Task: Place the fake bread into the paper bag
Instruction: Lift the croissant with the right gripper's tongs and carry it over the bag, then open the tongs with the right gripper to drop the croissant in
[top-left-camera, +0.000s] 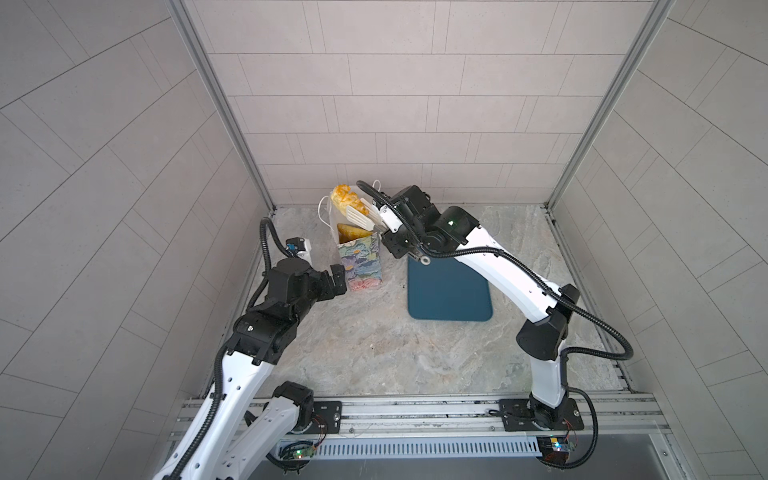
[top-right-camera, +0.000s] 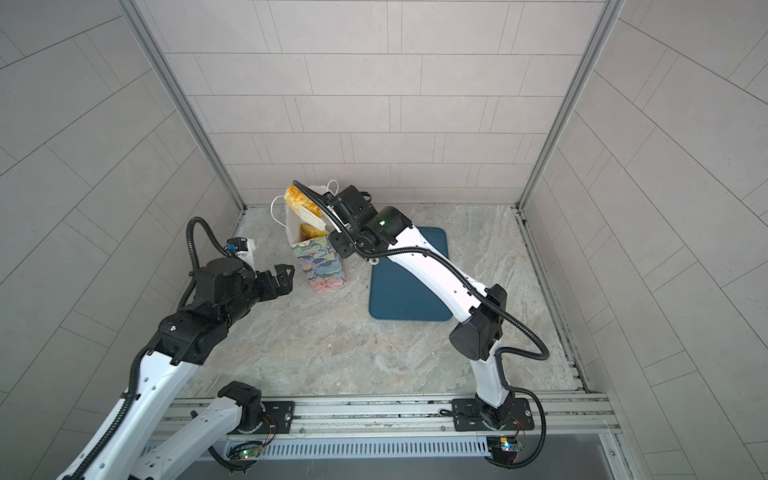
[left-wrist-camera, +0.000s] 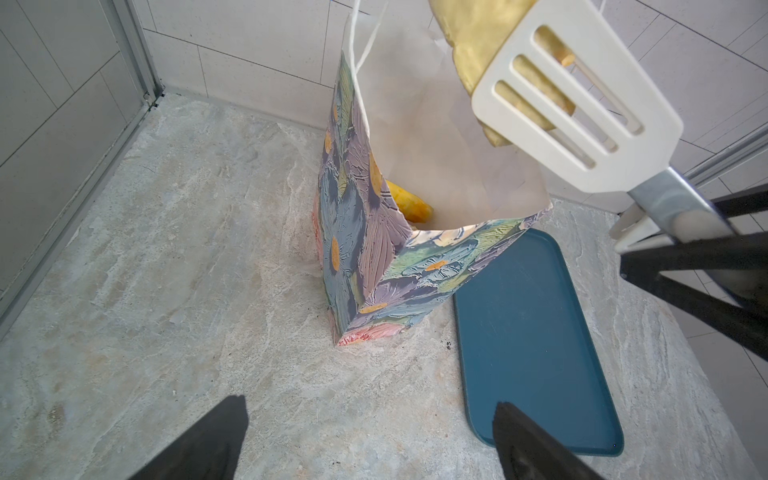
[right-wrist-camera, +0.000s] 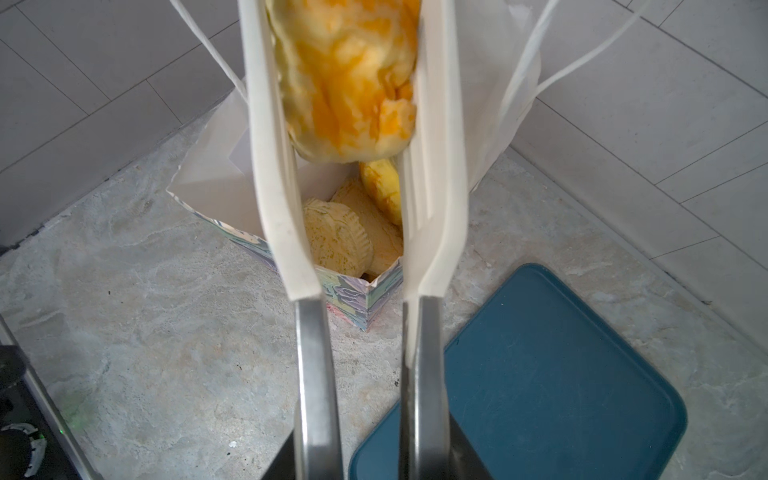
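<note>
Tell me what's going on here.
The right gripper holds tongs, and the tongs pinch one bread piece above the open bag. Other pieces already lie inside the bag. The left gripper hangs open and empty, just short of the bag. The tray lies flat beside the bag.

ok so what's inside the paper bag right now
Three fake pastries show inside the paper bag: a round ridged one, a flat pale one and a yellow roll. The tongs and the pastries hide whatever lies beneath.
</note>
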